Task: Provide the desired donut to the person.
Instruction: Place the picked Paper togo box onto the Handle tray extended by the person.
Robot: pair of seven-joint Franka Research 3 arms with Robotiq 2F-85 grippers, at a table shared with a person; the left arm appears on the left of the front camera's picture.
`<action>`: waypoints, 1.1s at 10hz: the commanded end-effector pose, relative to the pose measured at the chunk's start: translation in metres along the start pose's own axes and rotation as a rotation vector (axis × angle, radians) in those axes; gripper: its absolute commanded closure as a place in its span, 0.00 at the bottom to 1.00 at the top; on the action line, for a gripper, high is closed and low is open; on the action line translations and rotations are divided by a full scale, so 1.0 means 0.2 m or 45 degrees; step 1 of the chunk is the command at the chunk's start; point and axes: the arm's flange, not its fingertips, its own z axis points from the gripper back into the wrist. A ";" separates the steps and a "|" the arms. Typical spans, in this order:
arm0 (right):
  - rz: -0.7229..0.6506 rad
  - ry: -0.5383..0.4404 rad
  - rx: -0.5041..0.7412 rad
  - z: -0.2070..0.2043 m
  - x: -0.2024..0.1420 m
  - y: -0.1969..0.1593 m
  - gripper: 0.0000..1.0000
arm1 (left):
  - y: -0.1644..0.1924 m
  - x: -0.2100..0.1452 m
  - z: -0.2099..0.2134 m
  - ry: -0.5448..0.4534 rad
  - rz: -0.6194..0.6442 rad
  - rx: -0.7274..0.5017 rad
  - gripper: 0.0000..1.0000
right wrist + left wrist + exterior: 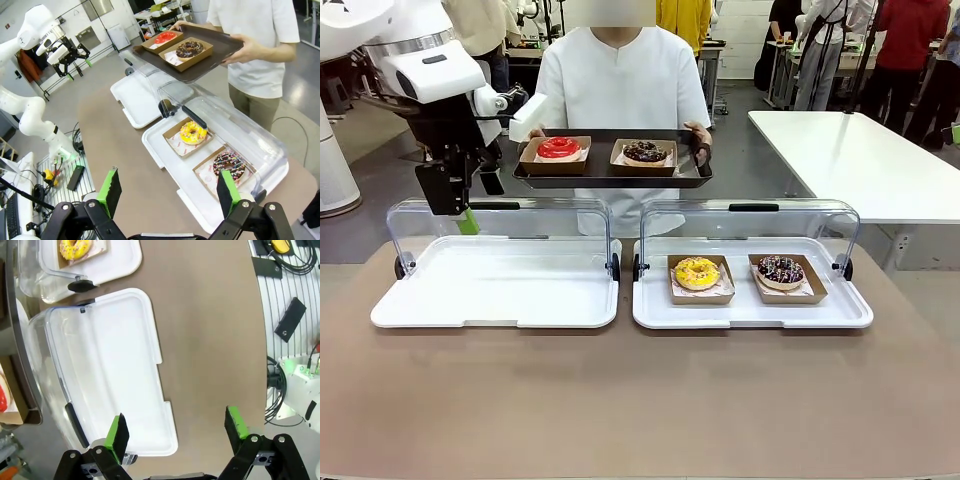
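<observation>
Bare counter (640,400) up front, then two white trays, yellow donut (697,272) and chocolate donut (780,270) on the right one; person (620,80) already holds two on a dark tray (610,178); both pincers, left (468,205) and right (167,192), wide open, empty, handover likely done.

Four donuts (697,272); two white trays (495,300); one dark tray (610,178).
</observation>
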 end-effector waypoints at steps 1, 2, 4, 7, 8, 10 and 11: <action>0.000 0.002 0.003 -0.01 0.00 0.00 0.00 | 0.01 0.02 0.01 0.005 -0.005 0.009 0.00; 0.000 0.002 0.003 -0.01 0.00 0.00 0.00 | 0.01 0.02 0.01 0.005 -0.005 0.009 0.00; 0.000 0.002 0.003 -0.01 0.00 0.00 0.00 | 0.00 0.02 0.01 -0.002 -0.009 0.003 0.00; 0.000 0.002 0.003 -0.01 0.00 0.00 0.00 | -0.08 -0.52 0.06 -0.258 0.187 0.048 0.00; 0.000 0.002 0.003 -0.01 0.00 0.00 0.00 | -0.06 -0.68 0.05 -0.353 0.200 0.027 0.00; 0.000 0.002 0.003 -0.01 0.00 0.00 0.00 | -0.13 -1.02 -0.04 -0.592 0.240 0.008 0.00; 0.000 0.002 0.003 -0.01 0.00 0.00 0.00 | -0.12 -1.15 -0.07 -0.756 0.244 -0.006 0.00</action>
